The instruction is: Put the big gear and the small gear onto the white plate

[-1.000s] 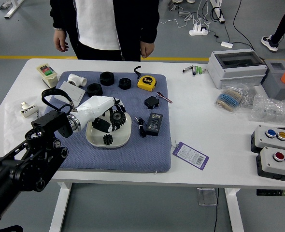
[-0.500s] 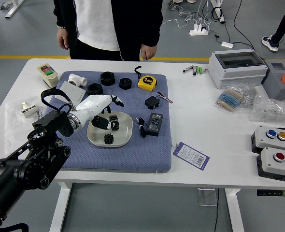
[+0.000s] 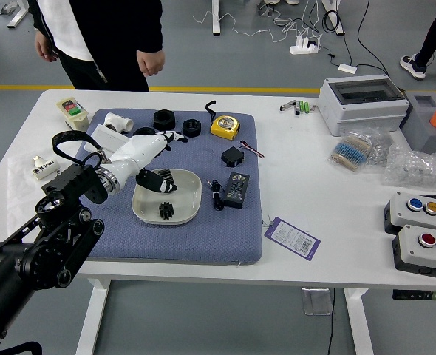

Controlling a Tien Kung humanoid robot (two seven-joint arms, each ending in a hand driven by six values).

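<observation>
Yellow tape measure (image 3: 225, 126), purple-edged tag (image 3: 292, 238).

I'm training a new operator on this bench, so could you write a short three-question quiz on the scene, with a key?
1. True or false: the small gear lies on the white plate.
2. Which robot hand reaches over the plate's edge? A) right B) left C) both
3. Fill in: the yellow tape measure rests on the ____ mat.

Key: 1 true; 2 B; 3 blue.
</observation>
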